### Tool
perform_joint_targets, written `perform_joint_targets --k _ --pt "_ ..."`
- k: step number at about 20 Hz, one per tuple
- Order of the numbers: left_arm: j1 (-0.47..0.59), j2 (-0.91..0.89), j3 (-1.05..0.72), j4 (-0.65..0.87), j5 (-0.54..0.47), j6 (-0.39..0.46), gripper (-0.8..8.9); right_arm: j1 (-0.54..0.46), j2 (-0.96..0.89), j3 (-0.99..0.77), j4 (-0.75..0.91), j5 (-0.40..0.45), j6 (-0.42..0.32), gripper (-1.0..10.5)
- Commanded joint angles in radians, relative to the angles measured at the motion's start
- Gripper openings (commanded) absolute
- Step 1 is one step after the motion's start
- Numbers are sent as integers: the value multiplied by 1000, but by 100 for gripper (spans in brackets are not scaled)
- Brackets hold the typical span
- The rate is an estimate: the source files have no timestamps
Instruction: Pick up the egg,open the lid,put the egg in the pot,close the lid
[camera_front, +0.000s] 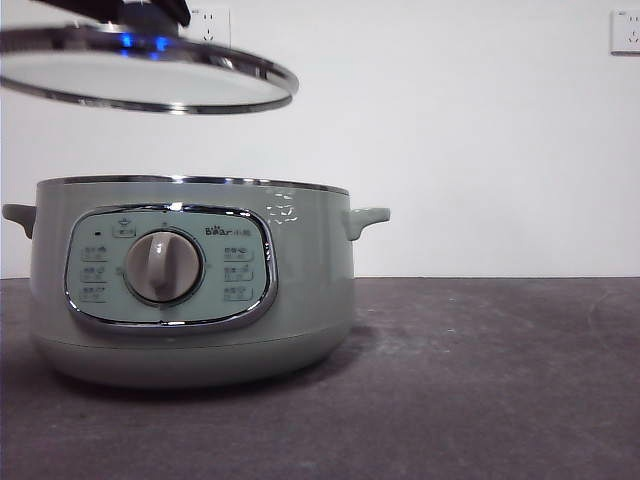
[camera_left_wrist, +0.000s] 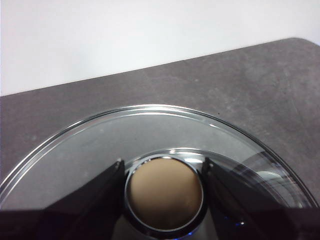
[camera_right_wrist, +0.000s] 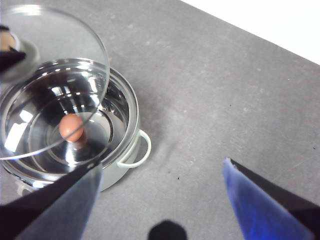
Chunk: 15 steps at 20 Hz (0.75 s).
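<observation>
- I have the left gripper (camera_left_wrist: 164, 192) clamped on the knob of the lid (camera_front: 140, 70), upper left of front frame, hanging above the pot (camera_front: 190, 280), offset left.
- Egg (camera_right_wrist: 71, 127) sits inside the pot.
- Right gripper (camera_right_wrist: 160, 200) spread wide, holding nothing.
- Lid goes down and right next, I reckon.

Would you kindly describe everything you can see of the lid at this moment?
The lid is a wide round disc of clear glass with a shiny chrome rim and a pale round knob at its centre. It is lifted off the pot, hanging in the air above the pot's open top and tilted a little. The left end effector holds it, with a black jaw on either side of the knob. Nothing else touches it. Through the glass, the egg shows inside the pot.
</observation>
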Motion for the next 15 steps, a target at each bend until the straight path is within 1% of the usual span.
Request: perform_joint_targets --k 1,3,7,15 --pt "-3 24 6 74 -1 -21 -8 0 -1 2 1 3 21 407" --pt "-3 68 6 106 22 -24 -8 0 -1 2 1 3 24 407" --pt "-6 144 6 128 20 -70 -8 0 -1 2 -2 3 24 407" --pt "-43 179 6 145 19 -74 -8 0 -1 2 -2 3 24 407"
